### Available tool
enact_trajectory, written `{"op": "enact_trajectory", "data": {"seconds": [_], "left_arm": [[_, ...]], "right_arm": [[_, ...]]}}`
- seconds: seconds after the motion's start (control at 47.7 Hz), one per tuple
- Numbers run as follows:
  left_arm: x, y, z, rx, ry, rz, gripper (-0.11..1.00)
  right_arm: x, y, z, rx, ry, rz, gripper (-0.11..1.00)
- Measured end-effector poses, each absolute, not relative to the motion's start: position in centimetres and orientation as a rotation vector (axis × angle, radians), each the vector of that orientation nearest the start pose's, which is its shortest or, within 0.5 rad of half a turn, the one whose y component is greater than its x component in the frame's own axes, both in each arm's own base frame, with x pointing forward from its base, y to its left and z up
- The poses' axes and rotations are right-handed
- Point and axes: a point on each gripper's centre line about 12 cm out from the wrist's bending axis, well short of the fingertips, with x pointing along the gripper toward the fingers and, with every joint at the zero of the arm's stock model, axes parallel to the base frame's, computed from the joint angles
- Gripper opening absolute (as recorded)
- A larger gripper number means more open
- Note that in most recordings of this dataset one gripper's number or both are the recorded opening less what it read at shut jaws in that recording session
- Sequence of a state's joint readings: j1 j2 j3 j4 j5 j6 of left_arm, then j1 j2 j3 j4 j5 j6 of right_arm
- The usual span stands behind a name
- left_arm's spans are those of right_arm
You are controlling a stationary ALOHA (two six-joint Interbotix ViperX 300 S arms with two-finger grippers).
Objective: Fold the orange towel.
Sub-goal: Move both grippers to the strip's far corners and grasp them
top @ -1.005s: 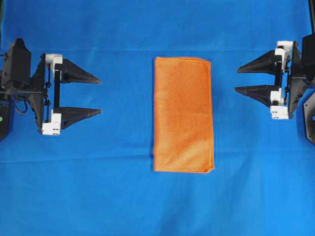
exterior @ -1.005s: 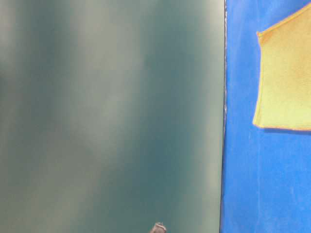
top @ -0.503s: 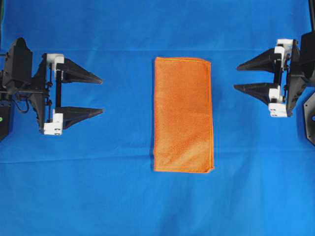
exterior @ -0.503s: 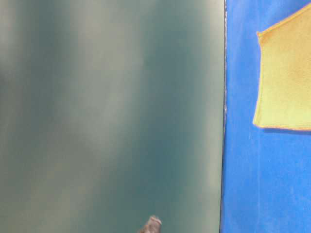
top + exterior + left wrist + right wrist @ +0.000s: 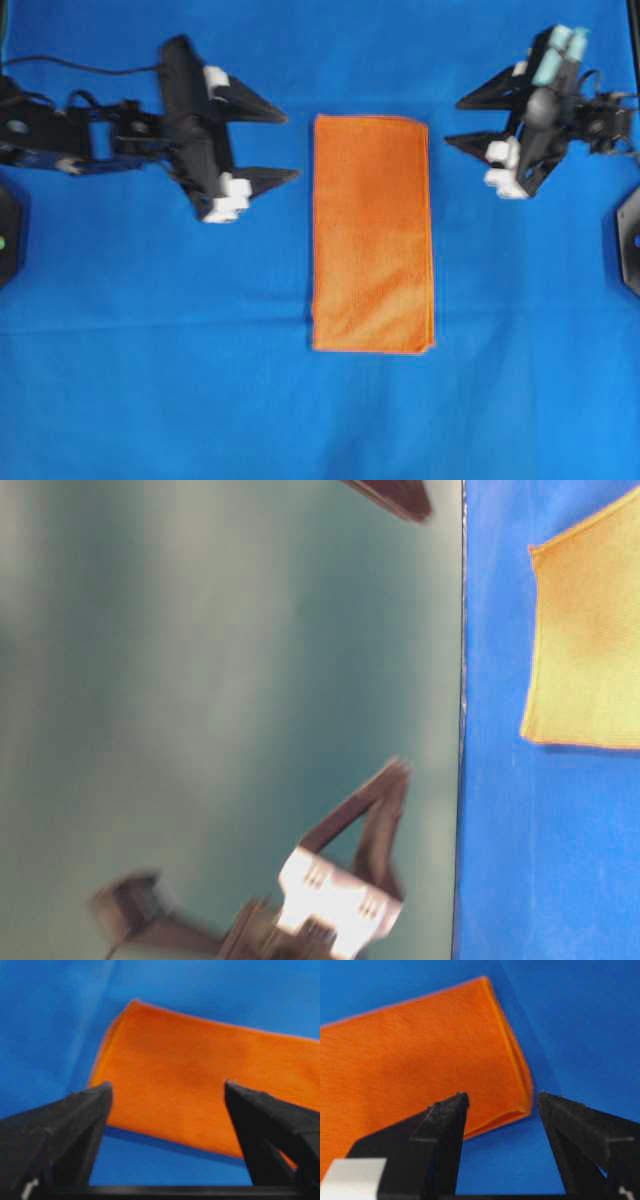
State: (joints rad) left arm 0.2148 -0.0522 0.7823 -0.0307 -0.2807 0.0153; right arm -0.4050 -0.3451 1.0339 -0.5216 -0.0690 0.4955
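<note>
The bright orange terry towel (image 5: pixel 371 233), already a long doubled rectangle, lies mid-counter, its long axis running from far to near. The left hand (image 5: pixel 268 142) and right hand (image 5: pixel 458 122), both wide open and empty, flank its far end; the left is nearer.

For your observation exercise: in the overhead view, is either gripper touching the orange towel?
No. The left gripper and right gripper stand open, with blue cloth showing between each and the orange towel.

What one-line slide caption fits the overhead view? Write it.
Open left gripper and open right gripper flank the orange towel, folded lengthwise on blue cloth.
</note>
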Motion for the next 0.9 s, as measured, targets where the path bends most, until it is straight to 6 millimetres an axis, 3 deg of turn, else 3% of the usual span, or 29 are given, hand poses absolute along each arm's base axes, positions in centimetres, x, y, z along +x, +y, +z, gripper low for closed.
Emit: {"op": "enact_trajectory", "data": {"seconds": [0.189, 0.356, 0.566, 0.649, 0.754, 0.901], "left_arm": [[38.3, 11.7, 13.4, -0.092, 0.544, 0.298, 0.87], [38.9, 13.2, 10.3, -0.108, 0.585, 0.328, 0.86], [39.4, 14.2, 7.7, -0.119, 0.616, 0.347, 0.78], [39.5, 14.5, 7.1, -0.121, 0.629, 0.35, 0.66], [39.6, 14.4, 6.7, -0.119, 0.634, 0.348, 0.42], [39.6, 14.3, 6.5, -0.115, 0.634, 0.343, 0.12]], "right_arm": [[27.7, -12.5, 13.5, 0.13, 0.737, -0.362, 0.61], [28.7, -13.4, 10.8, 0.156, 0.798, -0.358, 0.61], [28.6, -14.2, 9.9, 0.174, 0.821, -0.379, 0.61], [28.6, -14.3, 9.7, 0.178, 0.826, -0.38, 0.61], [28.5, -14.3, 9.2, 0.187, 0.839, -0.381, 0.57], [28.7, -14.1, 8.1, 0.201, 0.849, -0.364, 0.27]]}}
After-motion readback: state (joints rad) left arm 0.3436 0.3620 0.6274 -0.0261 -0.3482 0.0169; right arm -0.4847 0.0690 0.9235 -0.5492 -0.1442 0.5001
